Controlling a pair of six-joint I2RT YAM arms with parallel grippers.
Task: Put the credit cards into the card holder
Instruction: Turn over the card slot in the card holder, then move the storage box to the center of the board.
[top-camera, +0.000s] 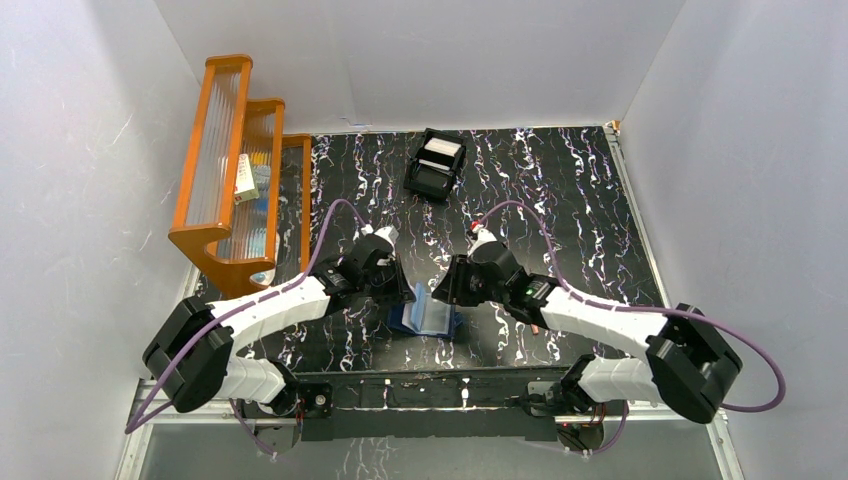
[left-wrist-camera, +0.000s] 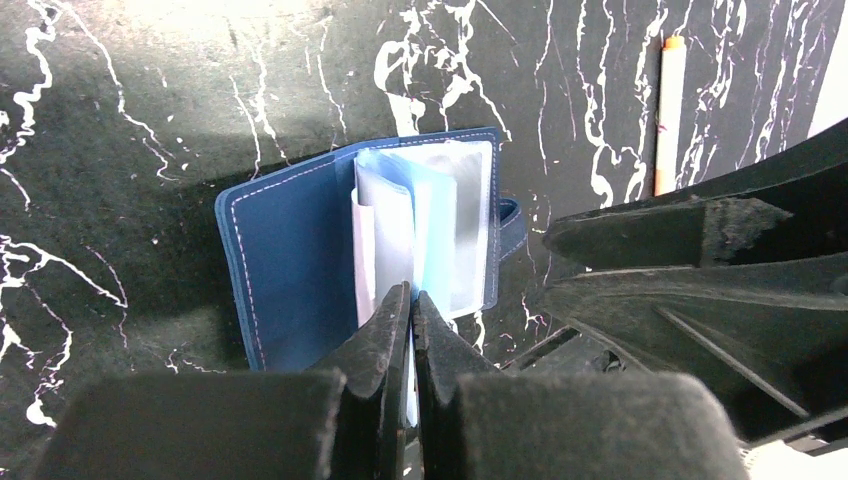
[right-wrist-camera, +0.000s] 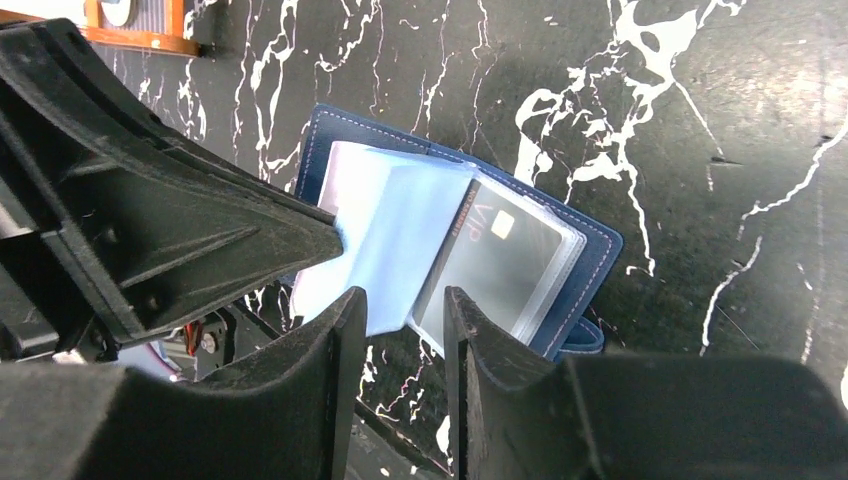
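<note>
- Card holder: lies open on the black marbled table, near the front edge, directly between the two grippers. The navy cover faces down and the lighter blue inside faces up. The clear plastic leaves are fanned upward from the spine. The snap tab projects from one long edge.
- Credit card: one dark card marked "VIP", with a small gold chip, sits inside a clear leaf of the card holder and lies flat against the cover.
- Left gripper: jaws are drawn together with barely a slit between them. They are pinched on the edge of a pale blue leaf of the card holder, and a thin pale strip shows between the fingers.
- Right gripper: jaws stand a narrow gap apart, low over the near edge of the card holder. The corner of a pale blue leaf hangs into that gap. No clamping contact on either finger is visible.
- The two grippers are close together, tips facing one another across the card holder.
- Black box: stands at the far middle of the table, well apart from the card holder. It holds white flat items that are too small to identify.
- Stick: pale with an orange tip, lying on the table to the right of the card holder.
- Orange rack: stands at the far left.
</note>
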